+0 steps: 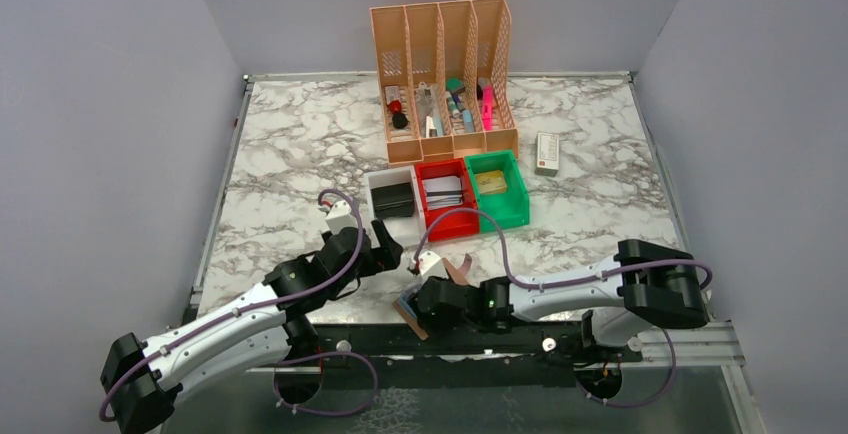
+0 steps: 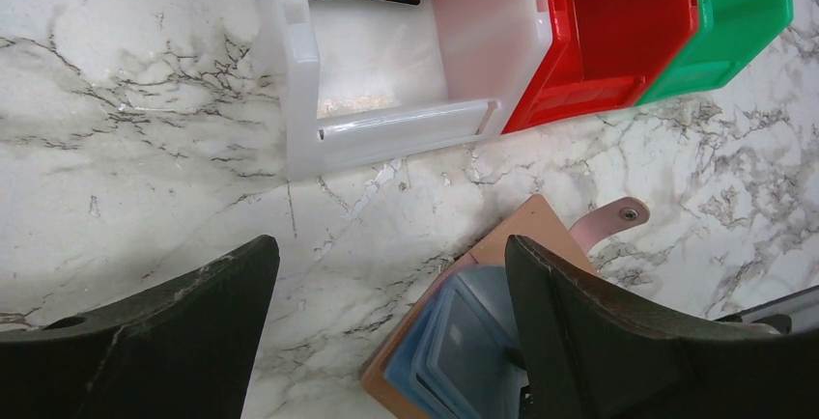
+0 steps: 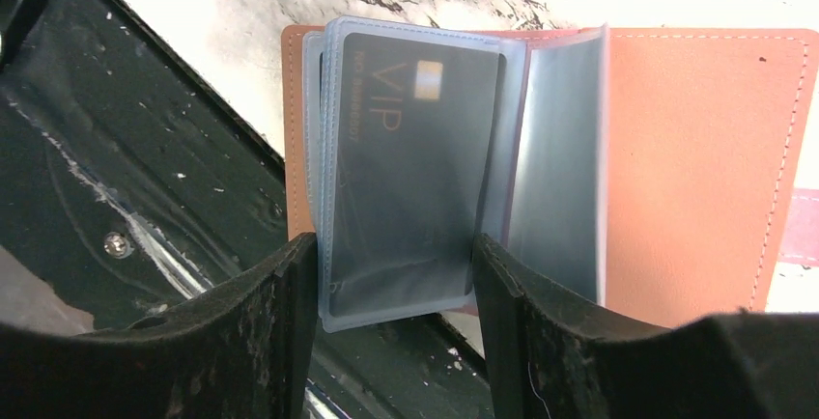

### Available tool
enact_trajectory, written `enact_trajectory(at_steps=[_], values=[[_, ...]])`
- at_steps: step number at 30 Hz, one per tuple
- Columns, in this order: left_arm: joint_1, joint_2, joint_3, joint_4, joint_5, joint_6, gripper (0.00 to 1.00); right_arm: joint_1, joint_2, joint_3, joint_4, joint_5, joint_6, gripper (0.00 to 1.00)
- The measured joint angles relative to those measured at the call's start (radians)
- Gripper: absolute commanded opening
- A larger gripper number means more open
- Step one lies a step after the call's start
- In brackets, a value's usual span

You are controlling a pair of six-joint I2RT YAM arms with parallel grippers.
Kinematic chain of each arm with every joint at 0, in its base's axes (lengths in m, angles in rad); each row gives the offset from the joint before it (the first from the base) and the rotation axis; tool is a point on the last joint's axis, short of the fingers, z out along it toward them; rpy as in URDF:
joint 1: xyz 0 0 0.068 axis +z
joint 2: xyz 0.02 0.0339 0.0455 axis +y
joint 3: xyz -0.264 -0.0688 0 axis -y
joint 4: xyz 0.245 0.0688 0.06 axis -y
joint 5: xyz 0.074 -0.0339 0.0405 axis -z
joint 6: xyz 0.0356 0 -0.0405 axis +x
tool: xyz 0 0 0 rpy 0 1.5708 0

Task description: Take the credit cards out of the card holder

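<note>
Perhaps snugly, right gripper (image 3: 394, 250) around credit card (image 3: 415, 158).

In the top view the left arm (image 1: 230, 319) stretches low from 7 o'clock toward 2 o'clock, the left end effector (image 1: 404, 258) spread wide and empty, while the right arm (image 1: 570, 289) folds toward 9 o'clock, the right end effector (image 3: 394, 245) tipped down, its fingers either side of the sleeved credit cards (image 3: 415, 149), grip unclear.

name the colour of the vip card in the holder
Dark grey-black card with gold lettering; best in the right wrist view.
</note>
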Motion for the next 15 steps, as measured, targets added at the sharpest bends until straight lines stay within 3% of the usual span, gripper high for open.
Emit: enact_trajectory(at_steps=[4,15], values=[[0.000,-0.001,0.000,0.000,0.000,0.000,0.91,-0.041,-0.023,-0.033,0.046,-0.074,0.002,0.70],[0.000,-0.020,-0.016,-0.003,0.000,0.000,0.91,-0.080,-0.024,-0.042,0.091,-0.148,0.015,0.79]])
